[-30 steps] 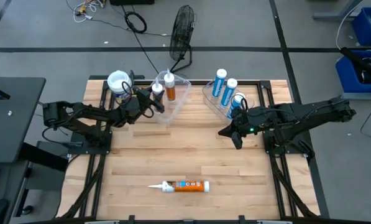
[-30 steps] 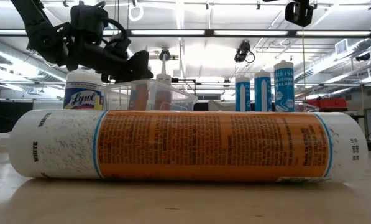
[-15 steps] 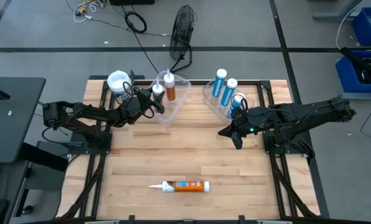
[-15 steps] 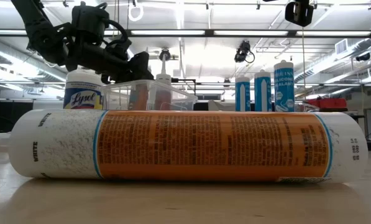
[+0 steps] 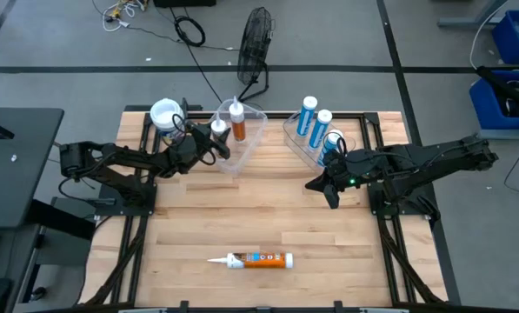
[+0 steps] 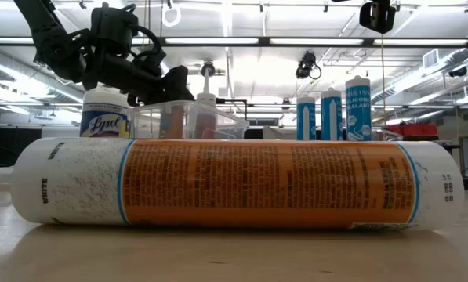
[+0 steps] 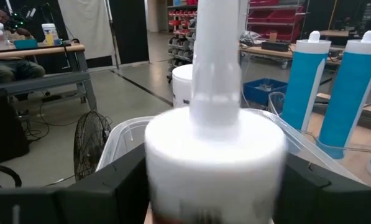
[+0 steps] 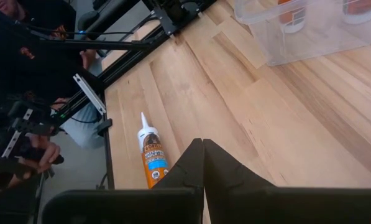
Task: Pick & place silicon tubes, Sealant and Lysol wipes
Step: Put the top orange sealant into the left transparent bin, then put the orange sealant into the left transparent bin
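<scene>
My left gripper [image 5: 212,141] is part open around an orange caulk tube [image 5: 218,129] with a white top and nozzle, upright inside the left clear bin [image 5: 250,130]. A second orange tube [image 5: 236,117] stands in that bin. The Lysol wipes [image 5: 165,114], a white canister with a white lid, stand left of the bin. A third orange tube [image 5: 259,259] lies on its side near the table's front edge. My right gripper [image 5: 316,184] is shut and empty, above the table in front of the right clear bin [image 5: 296,132], which holds three blue tubes [image 5: 320,122]. My left gripper has the orange tube between its two open fingers [image 7: 110,186], at the body just below the white shoulder [image 7: 216,155]. The fingers come level from the table's left side and lie across the tube. The tube stands upright in the bin; whether its base rests on the bin floor I cannot tell.
A black fan [image 5: 256,43] stands on the floor beyond the far edge. The lying tube fills the front of the low view [image 6: 226,184]. Bare wood [image 5: 268,209] lies between the bins and that tube.
</scene>
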